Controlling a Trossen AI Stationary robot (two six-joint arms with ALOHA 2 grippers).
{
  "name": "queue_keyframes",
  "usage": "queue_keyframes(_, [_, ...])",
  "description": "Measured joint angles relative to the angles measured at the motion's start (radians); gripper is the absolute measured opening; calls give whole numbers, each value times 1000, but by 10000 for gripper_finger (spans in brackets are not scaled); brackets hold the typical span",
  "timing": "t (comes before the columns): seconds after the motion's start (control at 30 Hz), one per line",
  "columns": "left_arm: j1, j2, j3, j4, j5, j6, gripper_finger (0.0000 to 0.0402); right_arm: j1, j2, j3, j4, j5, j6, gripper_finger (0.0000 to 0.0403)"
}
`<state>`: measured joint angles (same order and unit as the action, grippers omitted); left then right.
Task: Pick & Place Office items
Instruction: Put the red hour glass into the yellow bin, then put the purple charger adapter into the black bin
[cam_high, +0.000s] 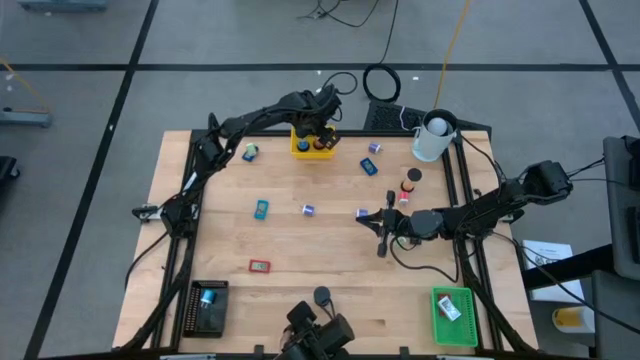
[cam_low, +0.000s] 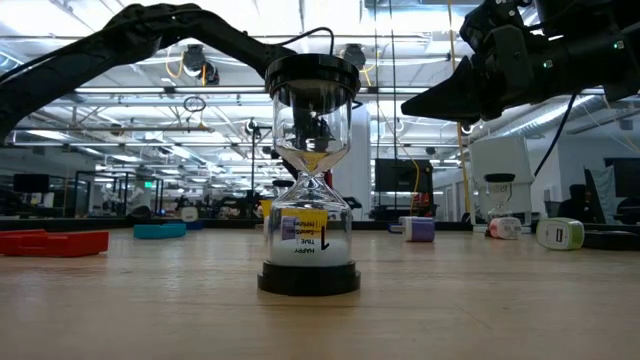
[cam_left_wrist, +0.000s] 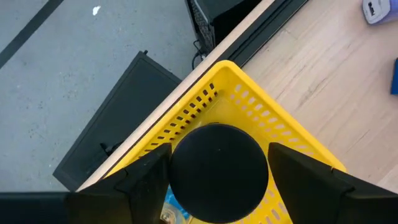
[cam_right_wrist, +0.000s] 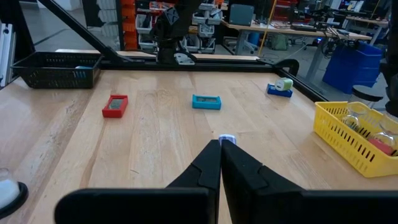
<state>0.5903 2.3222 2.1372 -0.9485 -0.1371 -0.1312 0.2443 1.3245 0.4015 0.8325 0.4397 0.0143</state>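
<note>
Left wrist view: left jaws (cam_left_wrist: 217, 180) pinching a black round cap (cam_left_wrist: 217, 171) over the yellow tray (cam_left_wrist: 261, 106) at the worktop's (cam_high: 300, 240) far edge. Right jaws (cam_high: 381, 249) pressed together mid-worktop, near a purple block (cam_high: 362, 214). Red block (cam_high: 259, 266) and teal block (cam_high: 261, 209) well apart on open wood.

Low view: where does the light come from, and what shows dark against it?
Low view: ceiling lamps behind face the camera, so the cap and base of the hourglass and both arms show dark. High view: even light; the right gripper, shut above the table, casts little shadow. Left wrist view: the left gripper holds a black cap, no glare, over the yellow tray.
</note>
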Motion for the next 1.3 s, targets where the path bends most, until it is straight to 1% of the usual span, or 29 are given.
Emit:
queue_keyframes(0.27, [-1, -16, 0, -30, -7, 25, 298, 0, 0, 0, -6, 0, 0, 8])
queue_keyframes(0.43, [-1, -83, 1, -38, -21, 38, 298, 0, 0, 0, -6, 0, 0, 8])
queue_keyframes(0.6, [-7, -180, 1, -52, -12, 52, 295, 0, 0, 0, -6, 0, 0, 8])
queue_keyframes(0.67, [-18, -229, 1, -80, 7, 77, 284, 0, 0, 0, -7, 0, 0, 8])
queue_keyframes(0.73, [-43, -269, 2, -123, 1, 114, 260, 0, 0, 0, -12, 0, 0, 8])
queue_keyframes(0.8, [-75, -310, -8, -158, -20, 164, 226, 0, 0, 0, -17, 0, 0, 8])
queue_keyframes(0.87, [-112, -356, -37, -151, -40, 185, 184, 0, 0, 0, -15, 0, 0, 8])
queue_keyframes(0.93, [-147, -408, -93, -97, -44, 194, 140, 0, 0, 0, -15, 0, 0, 8])
queue_keyframes(1.0, [-177, -471, -184, 9, -47, 213, 97, 0, 0, 0, -18, 0, 0, 8])
queue_keyframes(1.13, [-227, -618, -454, 288, -46, 248, 24, 0, 0, 0, -23, 0, 3, 8])
queue_keyframes(1.2, [-240, -701, -617, 445, -32, 252, 7, 0, 0, 0, -22, 0, 3, 8])
queue_keyframes(1.3, [-250, -815, -865, 682, -15, 257, 16, 0, 0, 0, -22, 1, 1, 8])
